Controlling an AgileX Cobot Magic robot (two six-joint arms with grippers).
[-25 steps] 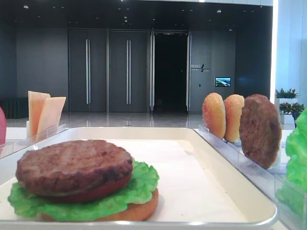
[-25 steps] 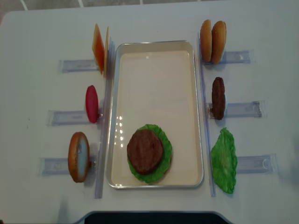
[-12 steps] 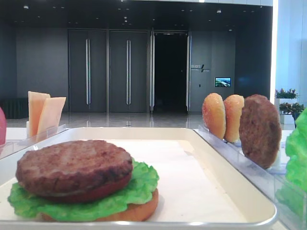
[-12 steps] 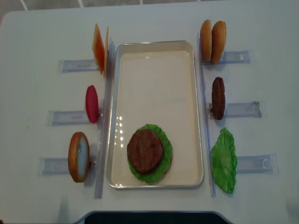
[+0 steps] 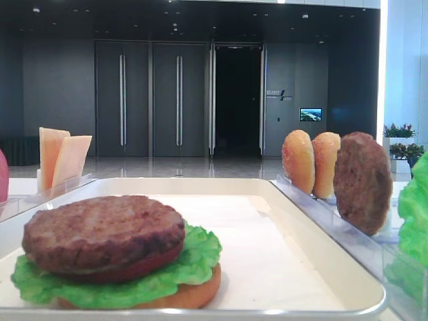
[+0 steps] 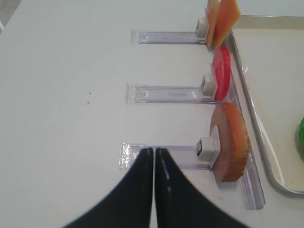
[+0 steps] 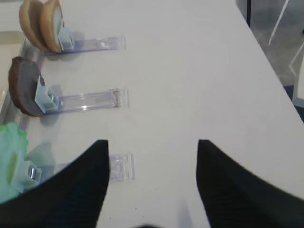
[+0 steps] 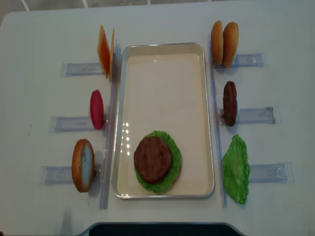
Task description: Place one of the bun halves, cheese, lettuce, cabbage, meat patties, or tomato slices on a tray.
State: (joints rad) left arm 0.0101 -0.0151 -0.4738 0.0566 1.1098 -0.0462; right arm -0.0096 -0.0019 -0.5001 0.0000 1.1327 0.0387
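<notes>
Silvery-rimmed tray (image 8: 209, 118) with patty (image 8: 152, 159) over lettuce (image 8: 173, 152).

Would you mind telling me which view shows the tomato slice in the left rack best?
The left wrist view: the tomato slice stands close and sharp. The overhead view shows it small, the low front view only its edge, the right wrist view nothing.

A white table (image 8: 39, 34) carried the tray (image 8: 165, 46) at its middle, with clear racks (image 8: 253, 115) flanking both sides.

tomato slice (image 5: 3, 177) cut off, bottom bun (image 5: 194, 294) mostly hidden
</notes>
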